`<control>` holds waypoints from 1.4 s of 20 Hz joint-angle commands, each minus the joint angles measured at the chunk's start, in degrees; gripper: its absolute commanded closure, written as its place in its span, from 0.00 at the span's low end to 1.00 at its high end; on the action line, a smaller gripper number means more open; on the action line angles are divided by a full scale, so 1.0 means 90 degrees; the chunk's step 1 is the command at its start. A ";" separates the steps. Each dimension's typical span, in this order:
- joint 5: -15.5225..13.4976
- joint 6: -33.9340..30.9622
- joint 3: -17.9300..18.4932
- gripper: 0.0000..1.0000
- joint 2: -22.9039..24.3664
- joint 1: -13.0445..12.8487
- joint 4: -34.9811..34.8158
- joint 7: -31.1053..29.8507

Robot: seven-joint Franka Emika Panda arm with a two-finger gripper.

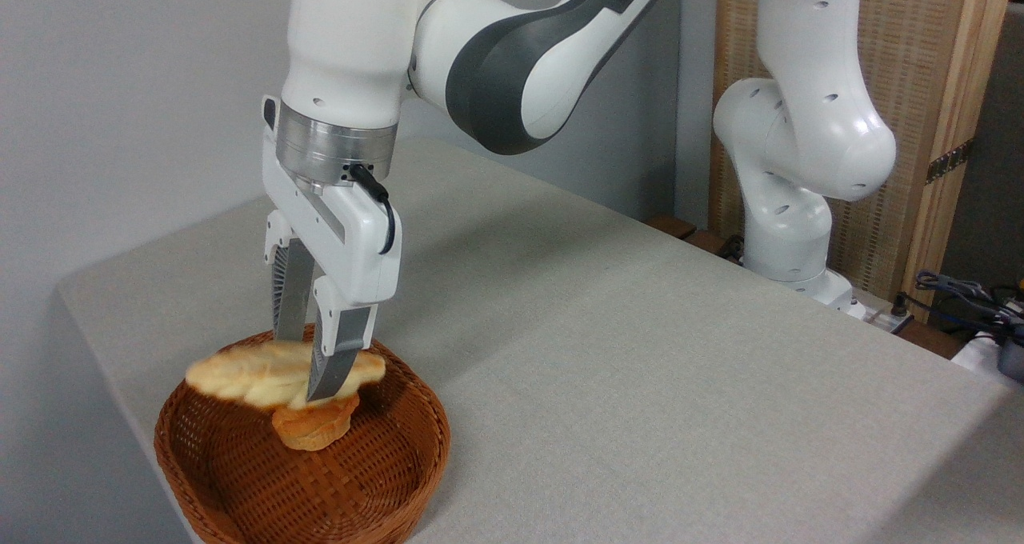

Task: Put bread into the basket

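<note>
**A:** Status on the gripper (308, 388)?

**B:** Lower left of frame, pointing down at a tilt over the basket (240, 480). Jaws opening around the bread (240, 372), one finger on the far side of the loaf, the other on the near side. Jaws sit right of the loaf's middle.

**A:** Where's the bread relative to the basket?

**B:** Above the basket's back half, lying roughly level, long axis running left-right. Left end reaches out to about the left rim. Loaf looks blurred, edges soft. Can't tell if its underside touches anything except maybe the bun.

**A:** Bun?

**B:** Small orange bun (314, 428) inside the basket, just below the near fingertip. The bread overlaps its top in this view; contact or small gap, can't say.

**A:** Basket placement?

**B:** Near the left front corner of the table (640, 352), bottom edge of frame cuts off its near rim. Woven floor in front of the bun is bare.

**A:** Rest of the scene?

**B:** Arm (512, 56) enters from top centre, base at upper right by a wooden panel (920, 64). Cables (968, 296) at far right edge.
</note>
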State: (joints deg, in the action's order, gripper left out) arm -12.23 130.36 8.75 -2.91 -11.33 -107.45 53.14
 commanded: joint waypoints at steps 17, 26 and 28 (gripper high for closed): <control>-0.0057 -0.1572 0.0405 0.00 0.0577 0.0068 0.0083 -0.0279; 0.0734 -0.1906 0.0347 0.00 0.0830 0.0009 0.0083 -0.1071; 0.0782 -0.2149 0.0327 0.00 0.0919 0.0009 0.0103 -0.1071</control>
State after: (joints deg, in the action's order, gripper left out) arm -6.67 114.66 11.62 3.18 -10.81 -106.98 44.97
